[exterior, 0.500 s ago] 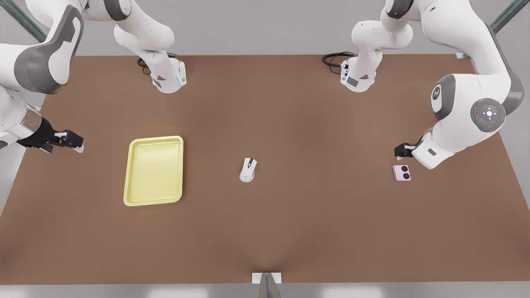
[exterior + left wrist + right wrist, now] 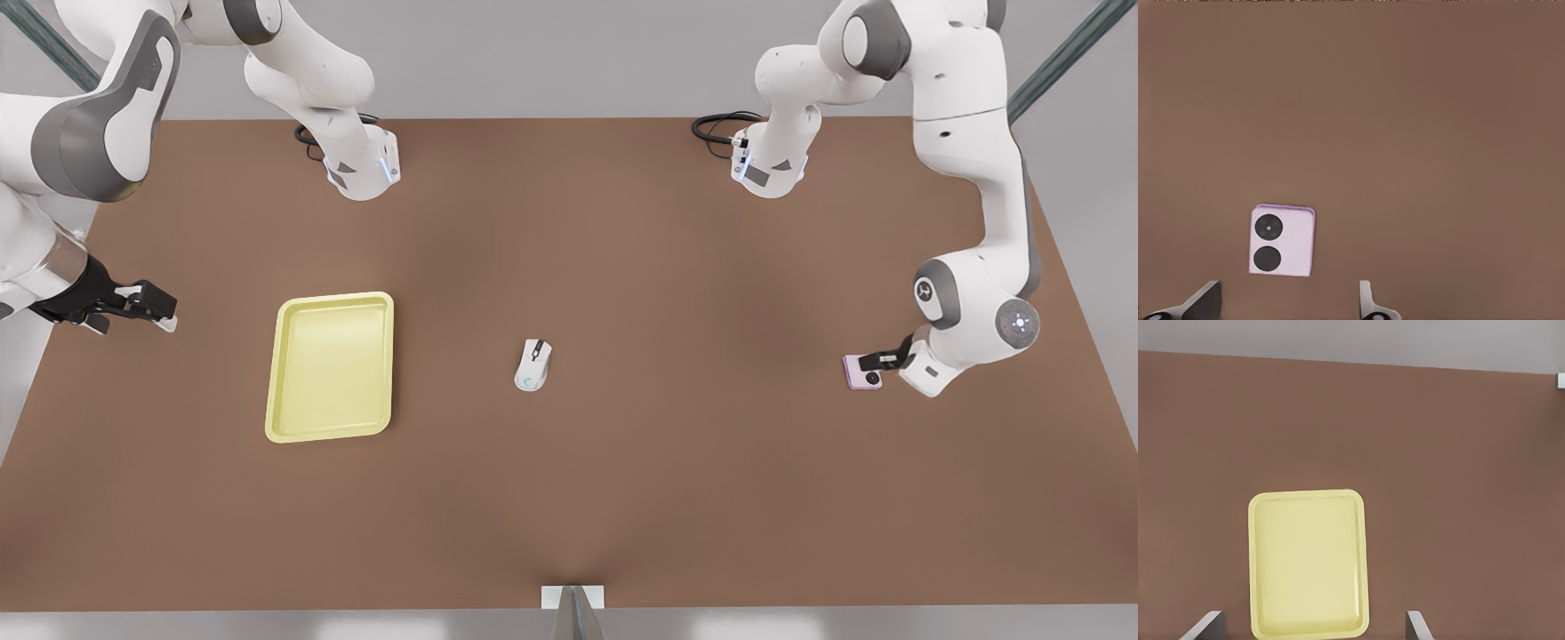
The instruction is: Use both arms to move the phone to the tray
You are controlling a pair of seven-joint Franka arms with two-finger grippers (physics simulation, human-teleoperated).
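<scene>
The pale pink phone [image 2: 859, 379] lies flat on the brown table at the front view's right, its two black circles facing up. My left gripper [image 2: 876, 360] hangs just over the phone's far edge. In the left wrist view the phone [image 2: 1283, 240] sits just ahead of the open left gripper [image 2: 1286, 303], with nothing between the fingers. The yellow tray [image 2: 330, 366] rests at the front view's left. My right gripper [image 2: 158, 311] hovers open beyond the tray's outer side, and in the right wrist view the tray [image 2: 1308, 560] lies ahead of that gripper [image 2: 1311, 627].
A white computer mouse [image 2: 533, 364] lies mid-table between tray and phone. Both arm bases [image 2: 363, 169] [image 2: 769, 164] stand along the far edge with black cables. A small bracket [image 2: 573, 597] sits at the near edge.
The left arm has swung down and toward the near side, bringing its gripper from beyond the phone to just over its far edge. The right gripper has barely shifted.
</scene>
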